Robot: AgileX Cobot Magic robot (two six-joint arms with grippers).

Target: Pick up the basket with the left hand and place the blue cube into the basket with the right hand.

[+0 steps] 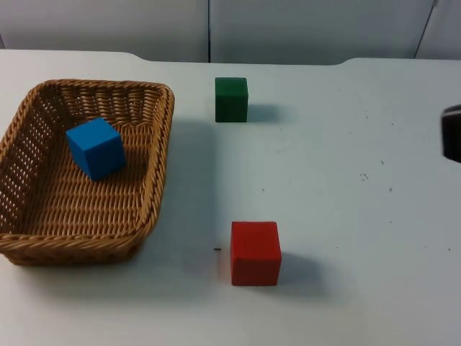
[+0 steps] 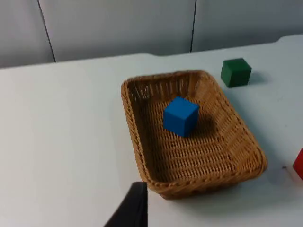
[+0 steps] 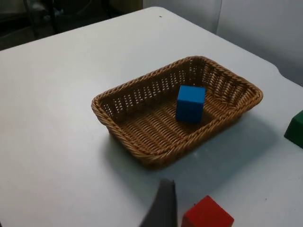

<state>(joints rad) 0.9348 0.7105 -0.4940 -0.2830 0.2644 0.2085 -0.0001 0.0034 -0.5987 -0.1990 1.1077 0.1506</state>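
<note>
A: Cube position?
B: Blue cube (image 1: 96, 148) sits inside basket (image 1: 155, 162), which stands on the counter (image 1: 346, 187).
A: Pincers?
B: Right pincer (image 1: 451, 134) at the counter's edge; can't tell its opening.

The white tabletop (image 1: 346, 216) runs back to a grey partition wall (image 1: 288, 29). Three things rest directly on it. In the top view a woven basket (image 1: 155, 155) sits toward nine o'clock. A green cube (image 1: 231, 99) stands toward twelve o'clock, near the basket's far corner but apart from it. A red cube (image 1: 255, 253) stands toward six o'clock, well apart from the green one.
</note>
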